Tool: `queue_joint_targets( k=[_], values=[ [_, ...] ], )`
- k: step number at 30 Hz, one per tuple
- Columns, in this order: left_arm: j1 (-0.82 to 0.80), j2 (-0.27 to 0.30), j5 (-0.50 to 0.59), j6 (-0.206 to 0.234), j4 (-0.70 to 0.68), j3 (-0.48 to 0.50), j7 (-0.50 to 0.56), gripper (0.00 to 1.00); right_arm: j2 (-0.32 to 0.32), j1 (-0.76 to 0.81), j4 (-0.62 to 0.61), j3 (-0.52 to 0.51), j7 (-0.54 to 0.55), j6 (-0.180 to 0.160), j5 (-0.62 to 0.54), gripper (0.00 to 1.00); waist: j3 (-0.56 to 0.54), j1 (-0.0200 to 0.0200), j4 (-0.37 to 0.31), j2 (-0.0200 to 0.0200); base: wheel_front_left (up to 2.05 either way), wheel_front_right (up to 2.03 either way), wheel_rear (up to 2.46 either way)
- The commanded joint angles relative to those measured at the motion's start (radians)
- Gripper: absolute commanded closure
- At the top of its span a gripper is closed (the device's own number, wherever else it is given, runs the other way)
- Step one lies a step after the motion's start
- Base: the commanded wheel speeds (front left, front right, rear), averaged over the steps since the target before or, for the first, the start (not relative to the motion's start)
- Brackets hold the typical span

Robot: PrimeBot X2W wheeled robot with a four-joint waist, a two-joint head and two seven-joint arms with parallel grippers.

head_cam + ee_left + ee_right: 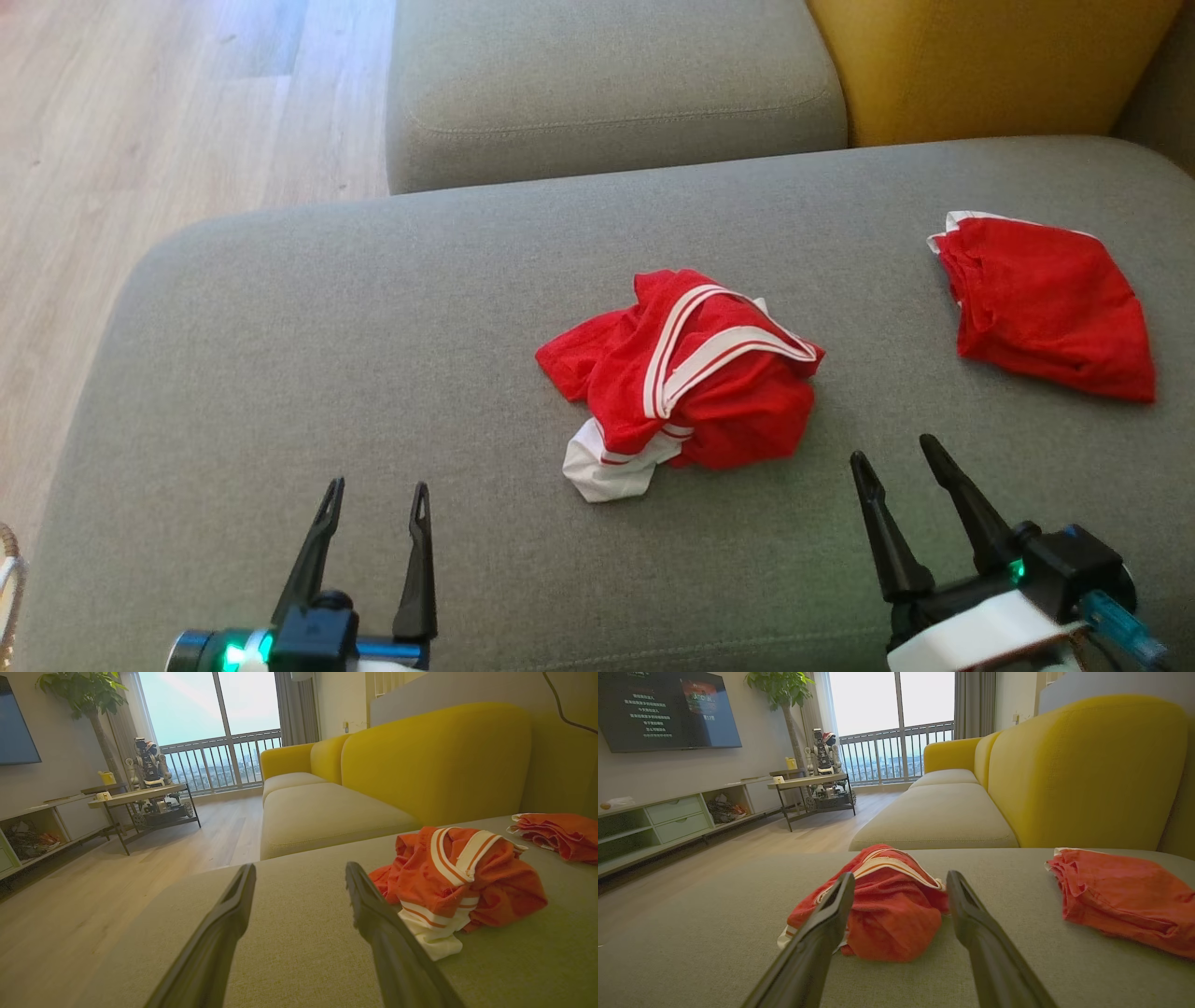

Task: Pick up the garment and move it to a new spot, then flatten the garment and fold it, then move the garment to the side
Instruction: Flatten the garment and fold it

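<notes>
A crumpled red garment (686, 378) with white stripes and a white hem lies in a heap at the middle of the grey sofa seat (373, 355). It also shows in the left wrist view (458, 882) and the right wrist view (882, 905). My left gripper (378, 490) hovers open near the seat's front edge, to the garment's left, holding nothing. My right gripper (896, 453) stands open just right of the heap, its fingers pointing toward it and apart from the cloth.
A second red garment (1046, 303) lies folded flat at the seat's far right. Another grey cushion (607, 89) and a yellow backrest (980, 65) stand behind. Wood floor (140, 140) runs along the left. A side table (808, 781) and TV unit (668, 816) stand across the room.
</notes>
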Motion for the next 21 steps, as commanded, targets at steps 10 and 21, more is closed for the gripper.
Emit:
queue_joint_targets(
  k=[10,21],
  values=[
    [-0.073,-0.009,0.013,-0.039,0.001,-0.011,-0.005,0.00,-0.003,-0.050,-0.029,0.029,-0.006,0.000,0.010,0.00,0.031,0.0000,-0.016,-0.0001,0.00,0.00,0.00],
    [-0.285,-0.035,0.034,-0.204,0.190,-0.152,-0.005,0.00,-0.003,-0.088,-0.040,0.040,-0.006,0.000,0.007,0.00,0.126,0.0000,-0.065,-0.0001,0.00,0.00,0.00]
  ],
)
